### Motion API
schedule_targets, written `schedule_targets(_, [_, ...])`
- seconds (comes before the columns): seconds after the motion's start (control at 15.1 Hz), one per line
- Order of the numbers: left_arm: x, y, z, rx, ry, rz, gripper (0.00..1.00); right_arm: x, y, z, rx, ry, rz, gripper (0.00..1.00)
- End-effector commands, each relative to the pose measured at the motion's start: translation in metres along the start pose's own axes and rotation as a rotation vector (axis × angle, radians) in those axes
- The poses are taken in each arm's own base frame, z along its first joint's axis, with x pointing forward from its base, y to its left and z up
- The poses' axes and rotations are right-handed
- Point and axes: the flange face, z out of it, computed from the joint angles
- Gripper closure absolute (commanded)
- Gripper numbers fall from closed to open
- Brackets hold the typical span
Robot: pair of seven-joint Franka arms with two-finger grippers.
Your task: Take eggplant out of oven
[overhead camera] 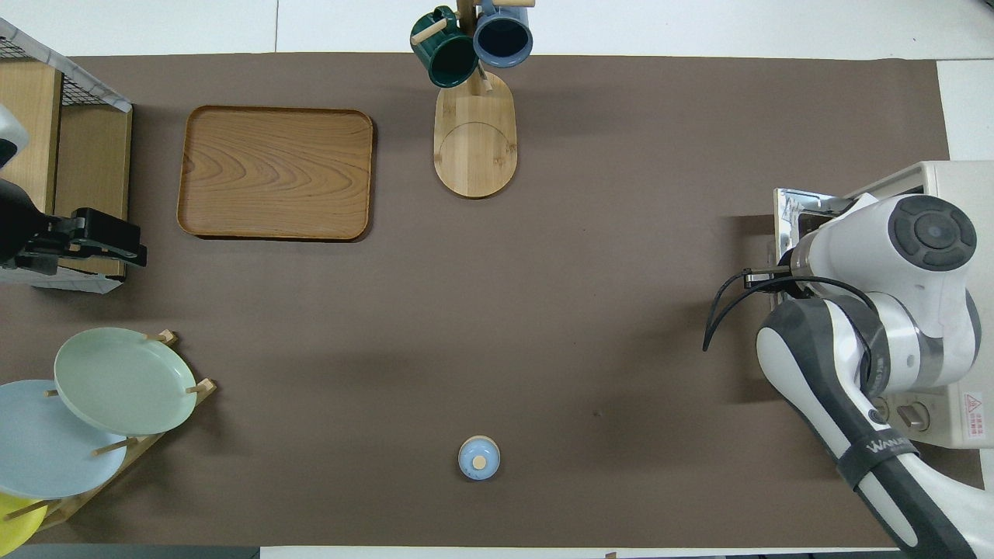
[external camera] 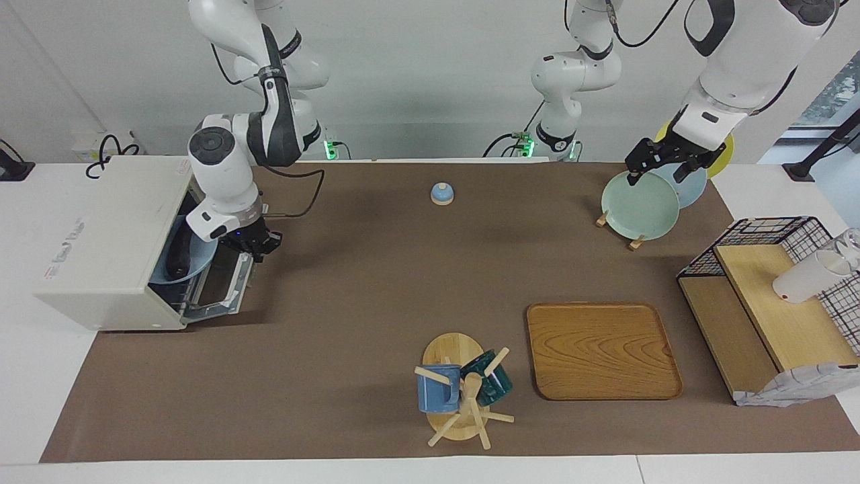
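- Right gripper (external camera: 261, 243), mine, sits at the middle left of the facing view, fingers pressed together on the free edge of the oven door (external camera: 225, 288); the overhead view hides it under my wrist
- Door hangs far down from the oven (external camera: 101, 235), tilted low toward the table, so the mouth stands open toward the middle of the frame
- Eggplant (external camera: 176, 257) is inside the oven, a dark slim shape lying on a light blue plate (external camera: 200, 259) on the rack, just left of my gripper in the facing view and a little lower in the frame
- Its long axis runs up and down in that frame, across the mouth and roughly along the door's hinge line, not pointing out at me; I cannot make out which end carries the stem
- As I judge it, the reach turns on this: from where my hand is, the eggplant lies straight in through the opening, so I would let go of the door, go in over it and close across the narrow width of the eggplant
- Risk I see: the door's raised edge and the oven's roof leave a low slot, and the plate could slide with the pull
- Left gripper (external camera: 662, 168), fingers spread and holding nothing, waits at the upper right of the facing view over the green plate (external camera: 638, 205) in the plate rack, well apart from the oven; my right arm is plainly the nearer one
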Motion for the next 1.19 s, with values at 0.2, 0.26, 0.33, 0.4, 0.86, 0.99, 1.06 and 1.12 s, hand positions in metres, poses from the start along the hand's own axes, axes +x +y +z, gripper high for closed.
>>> schedule_targets(0.2, [-0.002, -0.003, -0.003, 0.000, 0.005, 0.002, 0.00, 0.021, 0.040, 0.033, -0.002, 0.044, 0.056, 1.00])
schedule_targets(0.26, [-0.002, -0.003, -0.003, 0.000, 0.005, 0.002, 0.00, 0.021, 0.026, 0.032, 0.021, 0.035, 0.054, 1.00])
schedule_targets(0.33, [-0.002, -0.003, -0.003, 0.000, 0.005, 0.002, 0.00, 0.019, 0.011, 0.031, 0.039, 0.017, 0.060, 1.00])
schedule_targets(0.4, [-0.002, -0.003, -0.003, 0.000, 0.005, 0.002, 0.00, 0.017, -0.007, 0.028, 0.047, -0.004, 0.084, 1.00])
schedule_targets(0.86, [-0.002, -0.003, -0.003, 0.000, 0.005, 0.002, 0.00, 0.026, -0.023, -0.015, 0.038, -0.013, 0.164, 0.72])
schedule_targets(0.99, [-0.002, -0.003, -0.003, 0.000, 0.005, 0.002, 0.00, 0.022, -0.009, -0.020, 0.019, -0.036, 0.166, 0.61])
schedule_targets(1.06, [-0.002, -0.003, -0.003, 0.000, 0.005, 0.002, 0.00, 0.019, 0.008, -0.025, 0.012, -0.045, 0.181, 0.61])
schedule_targets(1.12, [-0.002, -0.003, -0.003, 0.000, 0.005, 0.002, 0.00, 0.017, 0.019, -0.028, 0.008, -0.052, 0.189, 0.62])
